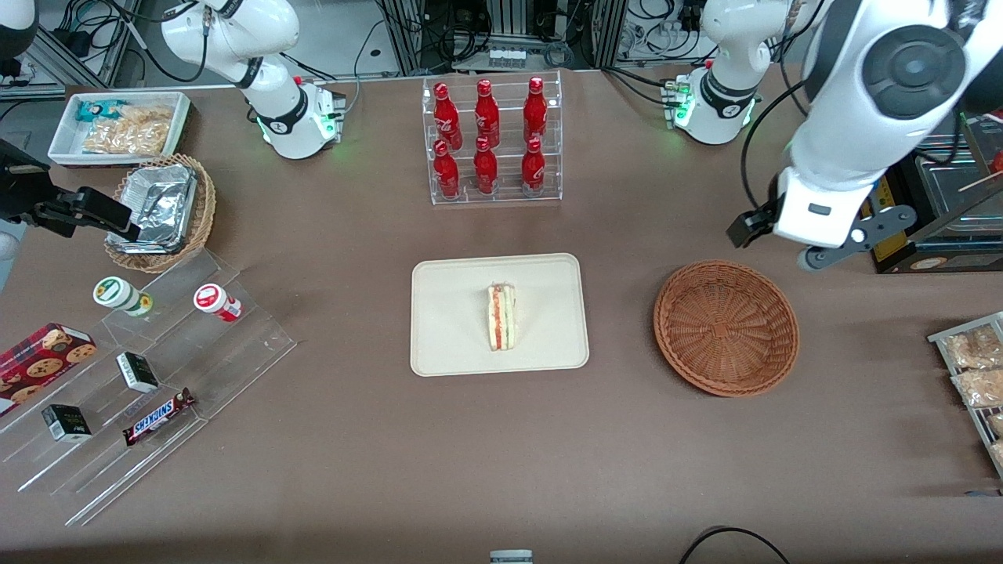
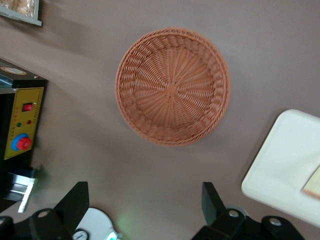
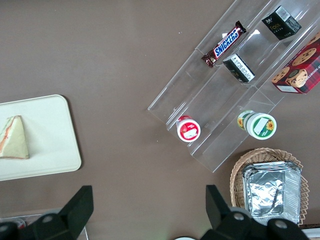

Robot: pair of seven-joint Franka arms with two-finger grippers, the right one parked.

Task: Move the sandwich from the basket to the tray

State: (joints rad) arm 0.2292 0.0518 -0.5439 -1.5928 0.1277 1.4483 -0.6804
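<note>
Sandwich on tray, basket vacant, gripper raised clear with jaws apart and holding nothing.

The sandwich (image 1: pixel 501 316) lies on its side near the middle of the tray (image 1: pixel 447 329), fully inside the low rim, which suggests a deliberate central placement with margin against sliding off. The basket (image 1: pixel 726 327) sits on the table (image 1: pixel 501 454) well apart from the tray, toward the working arm's end, and contains nothing; the transfer is judged complete. The left arm's gripper (image 2: pixel 145 202) hangs high above the table near the basket, farther from the front camera than it. Its jaws stand wide, with only table and part of a white robot arm's base showing between them. The sandwich is well apart from the jaws and untouched.
</note>
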